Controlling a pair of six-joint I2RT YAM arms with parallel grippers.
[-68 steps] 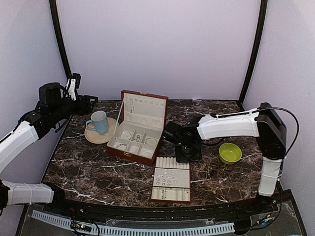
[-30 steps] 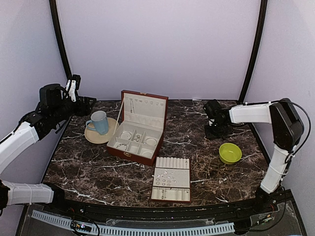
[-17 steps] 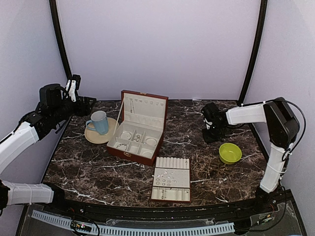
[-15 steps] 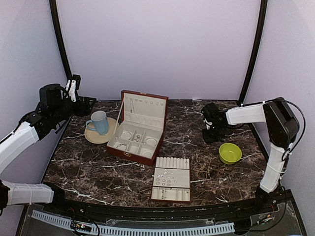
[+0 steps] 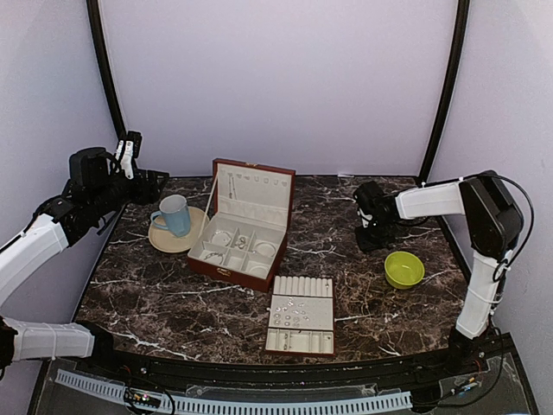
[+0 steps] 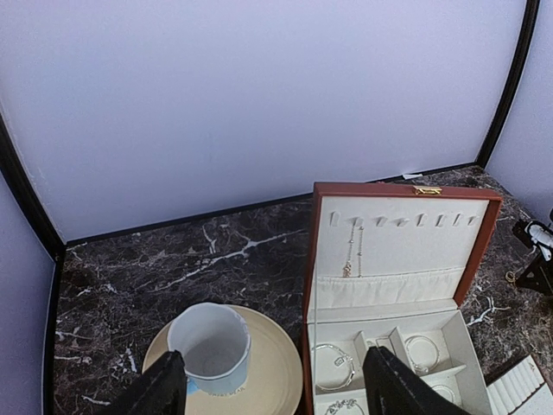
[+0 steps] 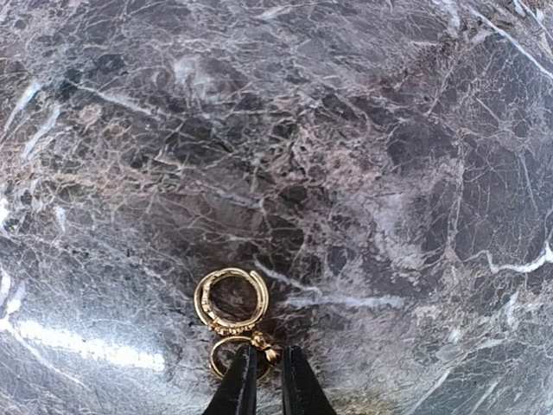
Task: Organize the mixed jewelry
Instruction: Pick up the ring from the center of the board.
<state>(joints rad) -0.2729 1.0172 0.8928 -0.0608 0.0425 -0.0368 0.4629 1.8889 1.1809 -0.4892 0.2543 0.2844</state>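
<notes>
In the right wrist view two small gold rings lie touching on the dark marble: a larger one (image 7: 232, 300) and below it a smaller one with a tiny charm (image 7: 226, 356). My right gripper (image 7: 266, 356) is down at the table's back right (image 5: 373, 238), jaws almost together, around the smaller ring's charm but not gripping it. Several tiny silvery pieces sit in the cream ring tray (image 5: 300, 339). Bracelets (image 6: 333, 365) and a chain (image 6: 352, 251) lie in the open reddish-brown box (image 5: 218, 179). My left gripper (image 5: 151, 183) hangs open and empty above the table's back left.
A blue mug (image 5: 175, 214) stands on a tan saucer (image 5: 164, 240) left of the box. A green bowl (image 5: 404, 269) sits just in front of my right gripper. Black frame posts stand at both back corners.
My right arm swung from beside the ring tray to the back right, then edged slightly left and settled over the gold rings. The left arm has not moved.
</notes>
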